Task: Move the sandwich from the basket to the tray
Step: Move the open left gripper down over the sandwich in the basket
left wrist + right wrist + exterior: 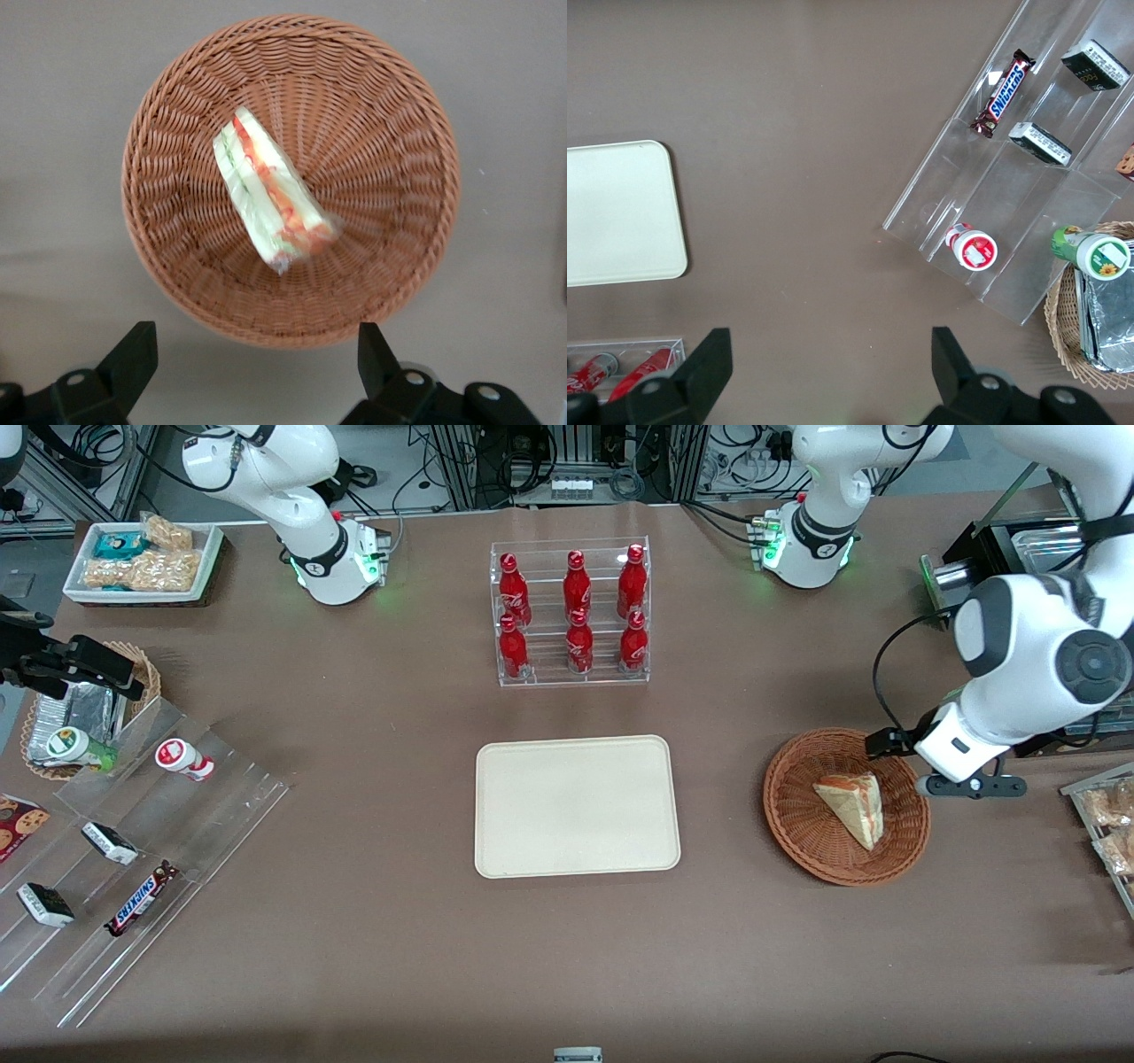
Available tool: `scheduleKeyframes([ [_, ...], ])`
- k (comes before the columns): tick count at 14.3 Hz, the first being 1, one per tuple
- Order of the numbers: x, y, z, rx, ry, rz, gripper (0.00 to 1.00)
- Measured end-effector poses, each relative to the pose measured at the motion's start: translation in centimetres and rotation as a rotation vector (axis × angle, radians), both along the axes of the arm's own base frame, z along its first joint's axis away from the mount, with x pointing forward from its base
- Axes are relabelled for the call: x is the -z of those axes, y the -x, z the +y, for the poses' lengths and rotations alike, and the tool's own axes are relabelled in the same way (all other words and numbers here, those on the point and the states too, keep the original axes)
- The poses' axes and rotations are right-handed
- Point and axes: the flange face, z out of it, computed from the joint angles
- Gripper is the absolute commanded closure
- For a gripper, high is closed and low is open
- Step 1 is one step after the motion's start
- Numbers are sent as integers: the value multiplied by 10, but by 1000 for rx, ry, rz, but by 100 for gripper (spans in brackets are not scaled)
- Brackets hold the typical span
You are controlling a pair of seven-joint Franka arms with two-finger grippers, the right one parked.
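Note:
The sandwich [852, 806] [270, 195], a wrapped white wedge with orange and green filling, lies in the reddish-brown wicker basket [797, 824] [399, 133]. My left gripper [930, 769] [252, 354] hovers over the basket's rim on the side toward the working arm's end of the table. It is open wide, and nothing is between its black fingers [133, 354]. They sit above the table just outside the rim, apart from the sandwich. The cream tray [576, 806] [620, 212] lies bare mid-table, beside the basket toward the parked arm's end.
A clear rack of red bottles [571, 611] stands farther from the front camera than the tray. A stepped acrylic display with snacks [133, 850], a small tan basket [142, 673] and a white snack tray [142, 562] are toward the parked arm's end. Wrapped packs [1112, 815] lie beside the basket.

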Motion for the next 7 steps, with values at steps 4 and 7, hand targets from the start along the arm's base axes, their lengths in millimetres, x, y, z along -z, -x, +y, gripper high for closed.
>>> scheduleKeyframes([
  [4,41,2,-1,-204,-10,-29,0],
  [7,57,-5,-2,-420,-15,-50,0],
])
